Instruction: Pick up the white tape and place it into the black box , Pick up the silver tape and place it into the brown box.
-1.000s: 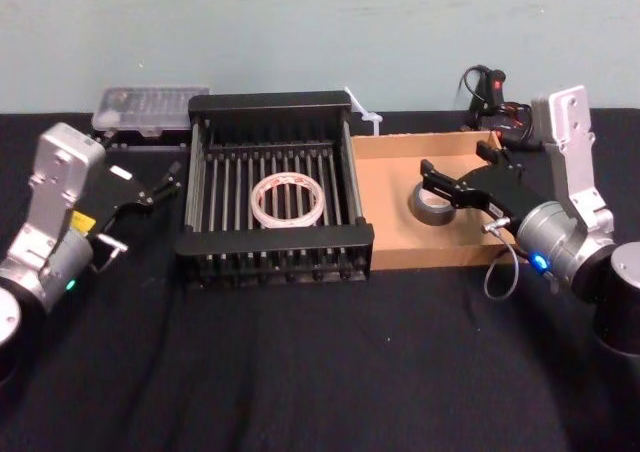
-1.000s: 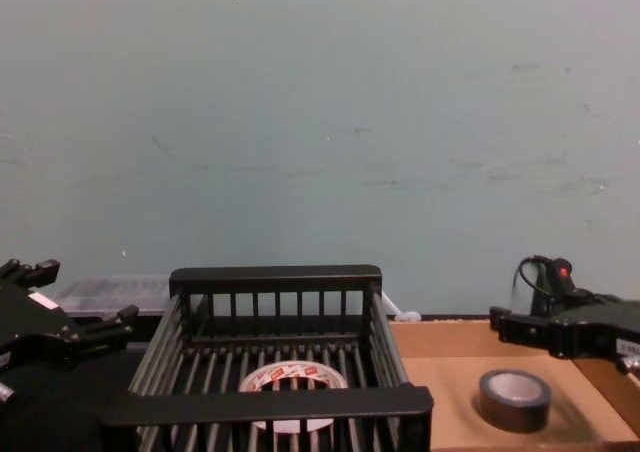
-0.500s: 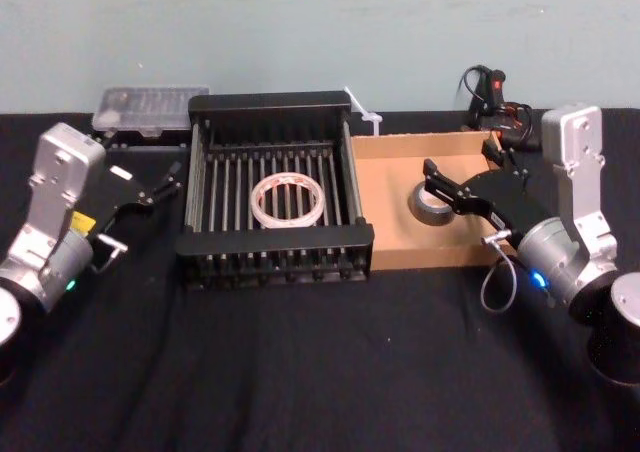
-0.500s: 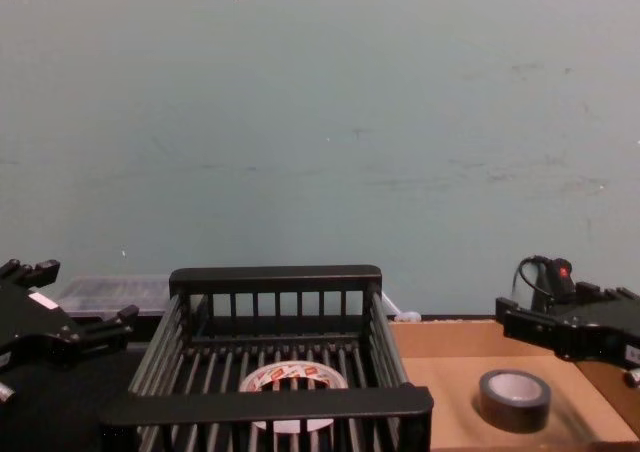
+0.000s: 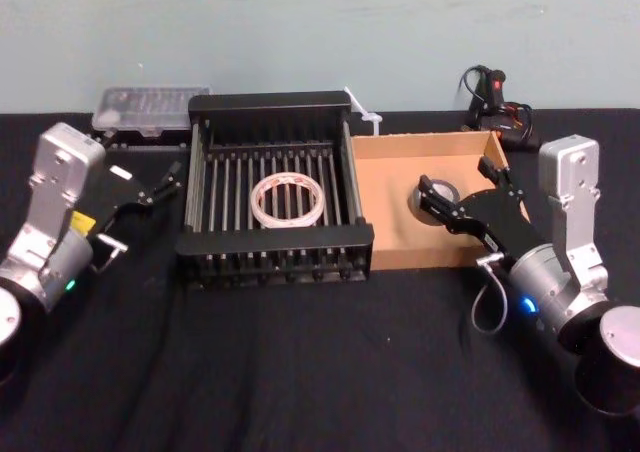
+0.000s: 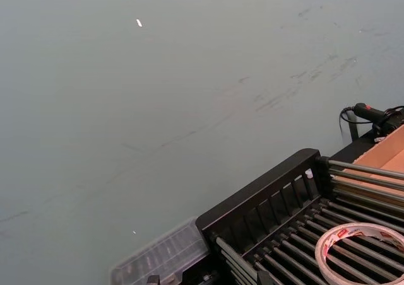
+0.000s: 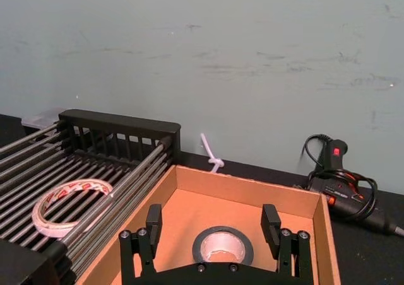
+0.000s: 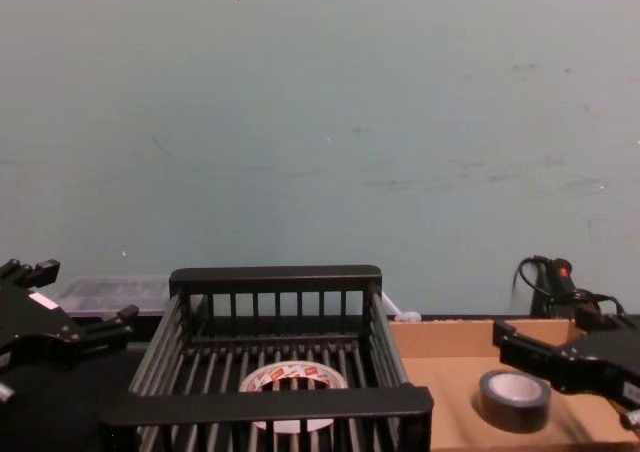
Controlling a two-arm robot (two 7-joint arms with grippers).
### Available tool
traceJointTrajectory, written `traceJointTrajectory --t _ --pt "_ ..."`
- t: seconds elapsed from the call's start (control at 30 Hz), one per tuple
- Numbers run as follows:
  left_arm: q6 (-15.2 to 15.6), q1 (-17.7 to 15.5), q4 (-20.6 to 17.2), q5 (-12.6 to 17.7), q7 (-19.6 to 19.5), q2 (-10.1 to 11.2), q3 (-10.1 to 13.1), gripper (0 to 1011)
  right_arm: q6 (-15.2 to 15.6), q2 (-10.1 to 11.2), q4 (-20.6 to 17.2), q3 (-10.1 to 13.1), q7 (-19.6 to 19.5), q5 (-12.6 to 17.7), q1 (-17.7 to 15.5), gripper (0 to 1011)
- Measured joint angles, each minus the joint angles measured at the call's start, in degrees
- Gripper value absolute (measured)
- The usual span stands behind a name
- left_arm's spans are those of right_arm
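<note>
Black tablecloth: thick silver-grey duct-tape roll [image 7: 222, 246] lies flat in my brown cardboard tray [image 7: 189, 210], just ahead of the right gripper [image 7: 216, 224], fingers apart and empty.

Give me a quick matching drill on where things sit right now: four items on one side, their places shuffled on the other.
Items:
1. white tape
2. silver tape
3. glue gun
4. left gripper

Places:
A. behind the brown box, on the table
B. on the floor of the brown box
C. beside the black box, on its left
D. on the bars of the black box

Pairs: 1-D, 2-B, 3-A, 4-C
</note>
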Motion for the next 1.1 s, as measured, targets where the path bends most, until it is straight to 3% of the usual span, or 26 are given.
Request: traceJointTrajectory --t 0.37,1.1 --pt "0.0 0.0 0.0 0.0 0.0 0.0 0.0 1001 -3.5 -1.2 1.5 0.6 -0.2 -2.0 -1.0 1002" --pt "0.0 0.0 0.0 0.0 0.0 0.0 0.0 1001 -3.7 -1.3 1.7 0.7 0.0 -2.4 -1.1 1002"
